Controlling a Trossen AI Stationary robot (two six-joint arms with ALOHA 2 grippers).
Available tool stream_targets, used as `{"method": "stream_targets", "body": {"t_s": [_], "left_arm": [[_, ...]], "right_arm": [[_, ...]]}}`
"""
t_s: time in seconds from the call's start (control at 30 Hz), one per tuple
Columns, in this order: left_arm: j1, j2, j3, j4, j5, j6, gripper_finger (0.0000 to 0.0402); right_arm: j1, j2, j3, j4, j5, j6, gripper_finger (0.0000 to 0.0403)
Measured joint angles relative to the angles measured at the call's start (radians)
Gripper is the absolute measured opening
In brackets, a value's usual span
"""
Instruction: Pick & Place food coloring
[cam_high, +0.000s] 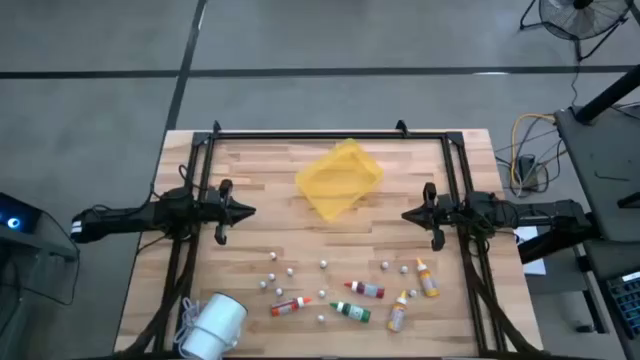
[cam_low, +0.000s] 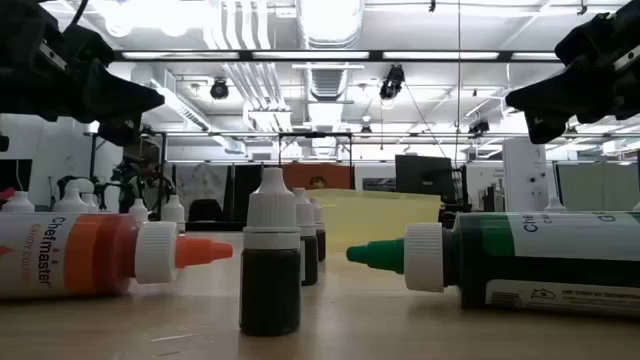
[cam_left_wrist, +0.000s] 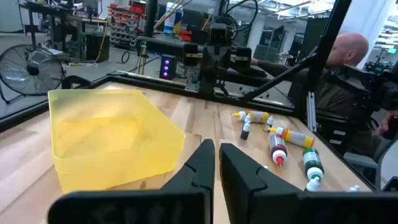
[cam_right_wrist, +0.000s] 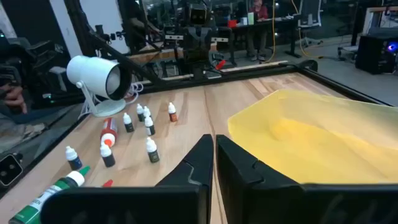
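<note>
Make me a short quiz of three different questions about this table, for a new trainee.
1. True or false: the yellow tray already holds a bottle.
2. Which state fits both the left tool and the right tool? A open, B shut and empty, C shut on a bottle.
3. Fill in: the green bottle lies on its ____.

Key: 1 false; 2 B; 3 side.

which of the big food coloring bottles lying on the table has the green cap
The green bottle, lying near the table's front edge between the two red ones. In the low view it is at the right, its green cap pointing left.
</note>
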Motion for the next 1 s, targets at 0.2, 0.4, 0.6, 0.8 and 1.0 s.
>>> {"method": "stream_targets", "body": {"t_s": [0.2, 0.4, 0.6, 0.8, 1.0], "left_arm": [[0.0, 0.0, 0.0, 0.0, 0.0, 0.005, 0.0], [0.0, 0.0, 0.0, 0.0, 0.0, 0.005, 0.0], [0.0, 0.0, 0.0, 0.0, 0.0, 0.0, 0.0], [0.0, 0.0, 0.0, -0.002, -0.001, -0.003, 0.0], [0.0, 0.0, 0.0, 0.002, 0.0, -0.046, 0.0]], "right_arm": [[0.0, 0.0, 0.0, 0.0, 0.0, 0.0, 0.0013], [0.0, 0.0, 0.0, 0.0, 0.0, 0.0, 0.0013], [0.0, 0.0, 0.0, 0.0, 0.0, 0.0, 0.0013], [0.0, 0.0, 0.0, 0.0, 0.0, 0.003, 0.0013], [0.0, 0.0, 0.0, 0.002, 0.0, 0.003, 0.0013]]}}
